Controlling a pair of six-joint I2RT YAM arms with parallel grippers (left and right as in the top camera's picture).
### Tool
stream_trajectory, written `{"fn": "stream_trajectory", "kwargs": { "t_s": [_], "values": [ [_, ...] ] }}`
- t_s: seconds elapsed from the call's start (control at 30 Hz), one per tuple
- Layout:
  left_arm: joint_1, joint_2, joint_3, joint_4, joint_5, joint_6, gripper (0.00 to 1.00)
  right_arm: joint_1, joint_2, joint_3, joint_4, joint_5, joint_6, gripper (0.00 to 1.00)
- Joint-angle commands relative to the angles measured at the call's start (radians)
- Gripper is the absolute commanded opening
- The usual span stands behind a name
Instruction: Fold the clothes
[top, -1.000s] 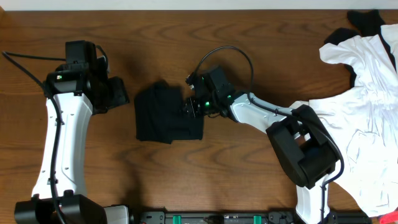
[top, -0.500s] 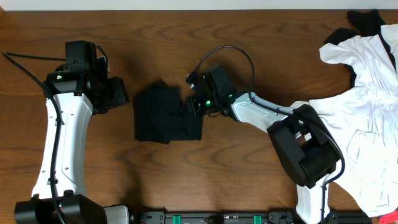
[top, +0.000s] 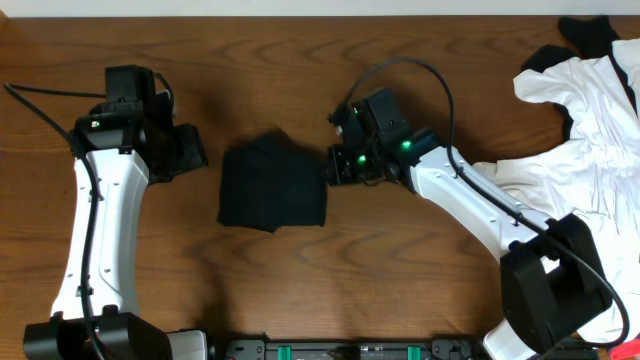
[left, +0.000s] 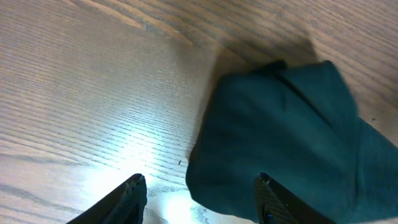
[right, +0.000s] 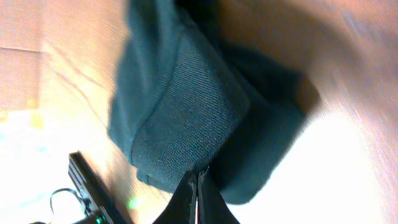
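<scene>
The black shirt (top: 272, 190) lies folded into a small, roughly square bundle at the middle of the table. It shows in the left wrist view (left: 292, 143) and in the right wrist view (right: 186, 106). My left gripper (top: 192, 150) is open and empty just left of the shirt; in the left wrist view (left: 200, 202) its fingers straddle the shirt's near corner above the table. My right gripper (top: 335, 167) is at the shirt's right edge. In the right wrist view (right: 198, 177) its fingers are pressed together with the tips at the fabric's edge.
A pile of white clothes (top: 590, 200) lies at the right edge of the table, with a black garment (top: 590, 35) at the far right corner. A black rail (top: 350, 350) runs along the front edge.
My right gripper has drawn back to the right, from over the shirt to its right edge. The shirt's upper right part is now lifted. The left arm has not moved.
</scene>
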Motion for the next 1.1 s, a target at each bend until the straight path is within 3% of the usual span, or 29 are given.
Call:
{"fn": "stream_trajectory", "kwargs": {
  "t_s": [0.0,0.1,0.27,0.3,0.4,0.57,0.8,1.07],
  "values": [
    [0.004,0.005,-0.002,-0.002,-0.001,-0.002,0.57,-0.013,0.009,-0.002,-0.103,0.085,0.011,0.01],
    [0.004,0.005,-0.002,-0.002,-0.001,-0.002,0.57,-0.008,0.022,-0.003,-0.219,0.200,0.010,0.01],
    [0.004,0.005,-0.002,-0.003,-0.001,-0.002,0.57,-0.007,0.029,-0.003,-0.229,0.297,0.009,0.01],
    [0.004,0.005,-0.002,-0.003,-0.001,-0.002,0.57,-0.007,0.029,-0.003,-0.223,0.310,0.009,0.02],
    [0.004,0.005,-0.002,-0.005,-0.001,-0.002,0.57,-0.007,0.029,-0.003,-0.211,0.362,0.008,0.20],
    [0.002,0.005,-0.002,-0.011,-0.001,-0.002,0.58,-0.018,0.028,-0.002,-0.196,0.442,0.001,0.19],
    [0.001,0.006,-0.002,-0.013,0.069,0.003,0.57,-0.033,0.008,0.022,-0.006,0.153,-0.146,0.01],
    [-0.046,0.017,-0.024,-0.002,0.101,0.057,0.55,-0.007,0.008,0.024,0.184,-0.142,-0.200,0.01]
  ]
}}
